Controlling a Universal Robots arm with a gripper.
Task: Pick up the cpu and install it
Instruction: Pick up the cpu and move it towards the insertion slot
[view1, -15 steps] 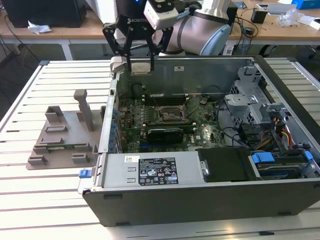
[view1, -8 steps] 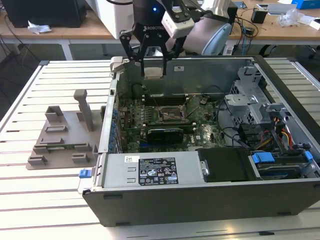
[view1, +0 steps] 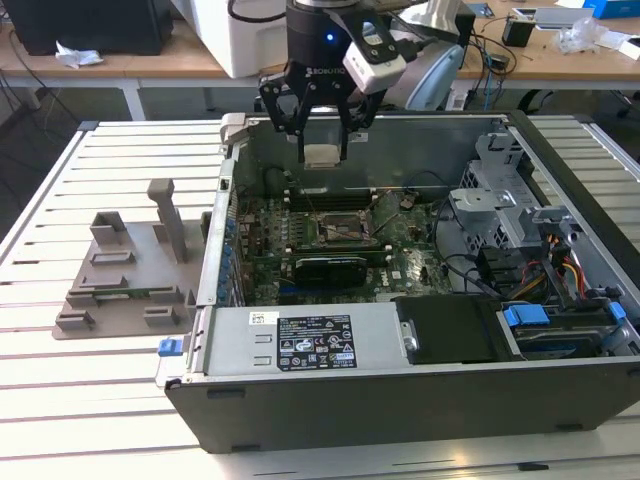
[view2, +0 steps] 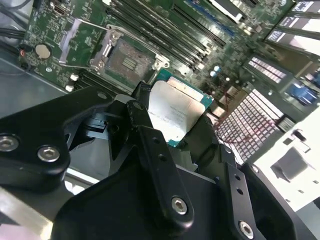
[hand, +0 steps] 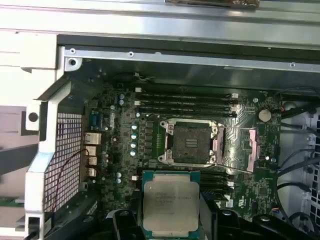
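Item: gripper (view1: 322, 152), black, two-fingered, on the arm's end, poised over the open computer case (view1: 400, 405) that lay on its side on a slatted white table (view1: 100, 410). The fingers (view2: 152, 150) were closed partway, pinching the cpu (view1: 322, 156) by two opposite edges, with nothing else in their hold. Item: cpu, a small flat square chip with a silvery-grey top and a thin green rim, seen in both wrist views (view2: 175, 112) (hand: 170, 205). It was held level and clear of the board, inside the case opening, above the far part of the motherboard in the exterior view. Item: socket (view1: 335, 228), a dark square with a metal frame, lying below the chip and near it, unfilled, its contact field bare in both wrist views (hand: 192, 142) (view2: 127, 62). Its hinged cover plate (hand: 240, 145) stood swung open to one side. Item: memory slots (hand: 185, 102), a row of long dark strips just beside the socket. Item: coin battery (hand: 264, 114), round and silver, on the board past the cover plate. Item: power supply (view1: 300, 340), a grey box with a label, along the near wall of the case. Item: grey plastic tray (view1: 120, 280) with upright posts, on the table at the exterior view's left, just beside the case.
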